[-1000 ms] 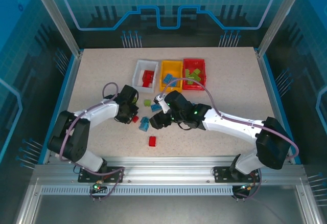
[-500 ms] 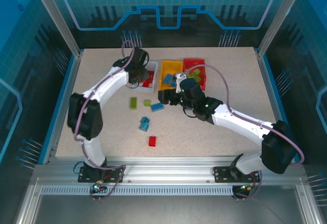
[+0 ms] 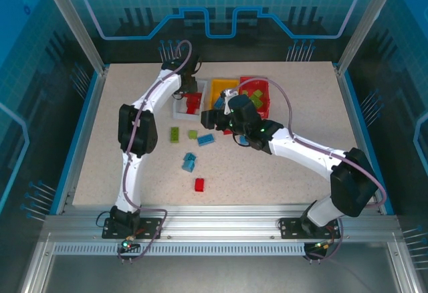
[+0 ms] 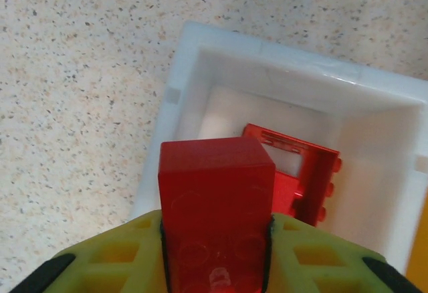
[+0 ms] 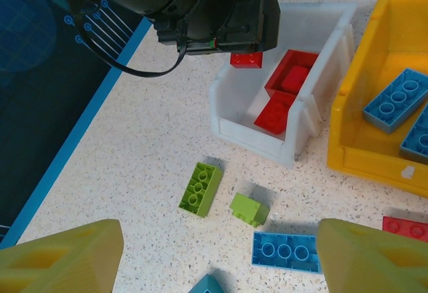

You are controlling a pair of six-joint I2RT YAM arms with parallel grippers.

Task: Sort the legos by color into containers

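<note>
Left wrist view: your left jaws are squeezing a red brick point(image 4: 215, 186) from both sides. The brick hangs right over the white bin point(image 4: 175, 99), near its rim. Down in that bin lies a red square frame point(image 4: 314, 172).

Right wrist view: your right jaws are spread wide with nothing between them. They hang over the bench point(image 5: 154, 139). On the bench lie a long green brick point(image 5: 200, 188), a little green brick point(image 5: 249, 208) just beside it, and a flat blue brick point(image 5: 284, 251) near that one. The end of another red piece point(image 5: 404, 228) peeks in at the right edge. The yellow bin point(image 5: 361, 152) stands just beside the white bin, and two blue bricks point(image 5: 396, 99) lie in it. You can see a small white mark point(image 5: 406, 170) on its front wall, too small to read.

Top external view: the three bins stand in a row at the far side of the bench, white, then yellow, then the red bin point(image 3: 254, 79). Green pieces point(image 3: 253, 97) lie in the red bin. Nearer to the arm bases, a blue pair point(image 3: 189, 162) lies close together, and a lone red brick point(image 3: 199, 184) lies nearest of all.
</note>
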